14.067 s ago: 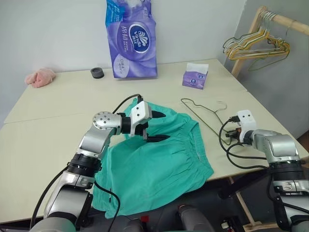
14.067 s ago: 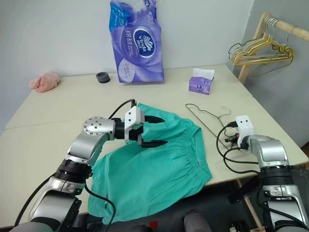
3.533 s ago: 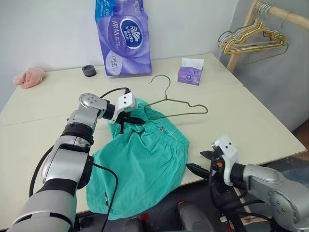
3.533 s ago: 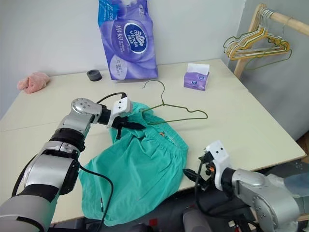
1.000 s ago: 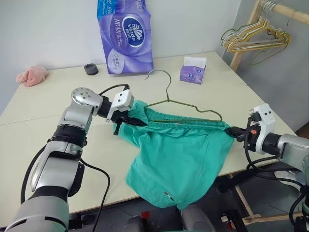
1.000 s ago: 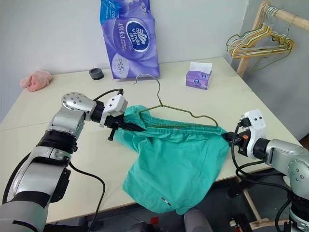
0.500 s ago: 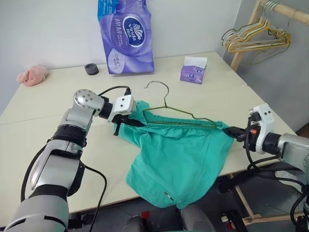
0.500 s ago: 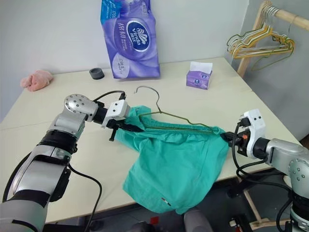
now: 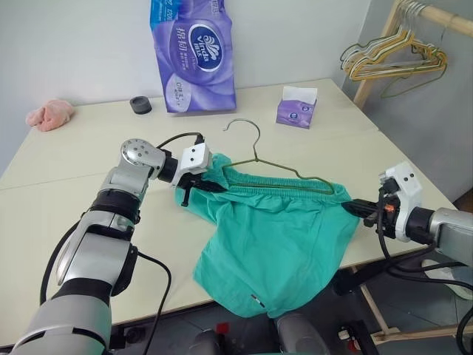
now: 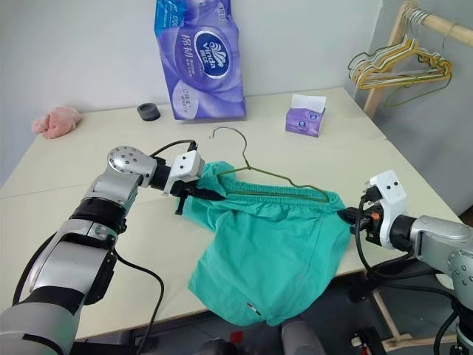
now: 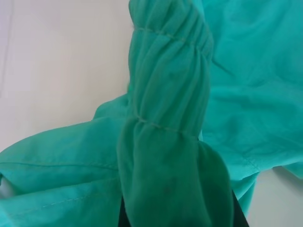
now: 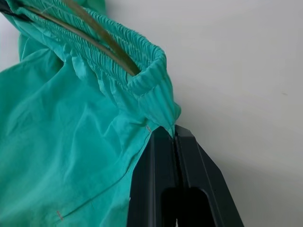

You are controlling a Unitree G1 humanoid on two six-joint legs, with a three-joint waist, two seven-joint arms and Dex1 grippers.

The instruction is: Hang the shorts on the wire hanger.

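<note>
- Two grippers share the load in the left eye view: the left gripper (image 9: 209,186) is clamped on one end of the waistband of the shorts (image 9: 273,244), the right gripper (image 9: 360,207) pinched on the opposite end. Band is stretched between them, long axis running pincer to pincer across the table (image 9: 59,207); legs drape down off the near edge.
- Right eye view: the wire hanger (image 10: 277,177) lies just beyond the stretched band, its body seemingly tucked under the waistband, hook rising on the far side, nearer the left gripper than the right. The hanger's wide axis lies roughly along the band. The toilet-paper pack (image 10: 199,59), tissue box (image 10: 305,117) and pink cloth (image 10: 55,120) sit well beyond both pincers.
- Left wrist view: gathered elastic bunches straight up out of the shut jaws, more shorts fabric on both sides.
- Right wrist view: jaws closed on the very corner of the waistband; the hanger's wire runs inside the band opening, its end close ahead of the fingertips.
- Judgement: the next move turns on keeping the band aligned with the wire; the right pincer looks nearer the hanger's shoulder and best placed to seat it.
</note>
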